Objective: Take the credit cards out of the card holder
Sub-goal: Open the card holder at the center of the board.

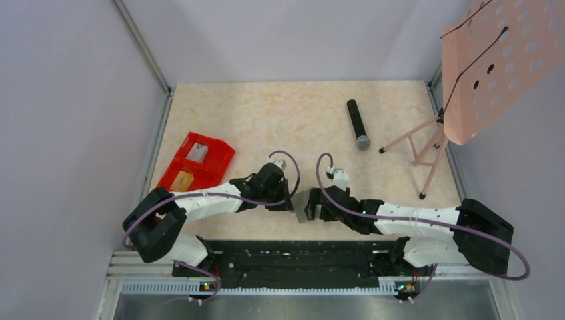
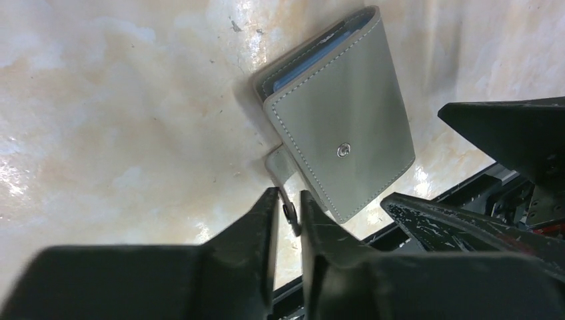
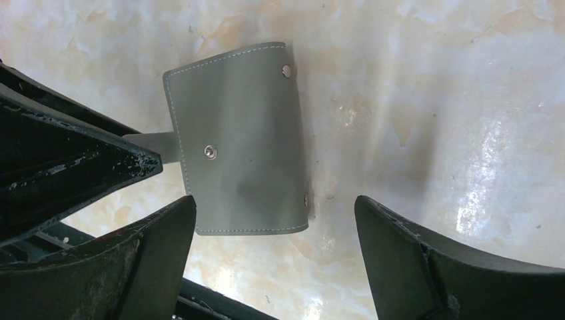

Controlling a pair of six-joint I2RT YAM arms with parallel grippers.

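Note:
The grey card holder (image 1: 304, 204) lies closed on the marble tabletop between the two arms. In the left wrist view the card holder (image 2: 340, 133) shows a snap stud on its cover. A blue card edge (image 2: 313, 60) peeks from its far side. My left gripper (image 2: 288, 197) is shut on the small snap strap (image 2: 282, 163) that sticks out from the holder's side. My right gripper (image 3: 275, 207) stands open just above the card holder (image 3: 240, 140), with its fingers either side of the near edge and not touching it.
A red two-compartment bin (image 1: 196, 160) sits at the left with small items inside. A black microphone (image 1: 358, 124) lies further back at the right. A pink perforated stand (image 1: 496, 67) leans at the right edge. A black rail (image 1: 293, 257) runs along the near edge.

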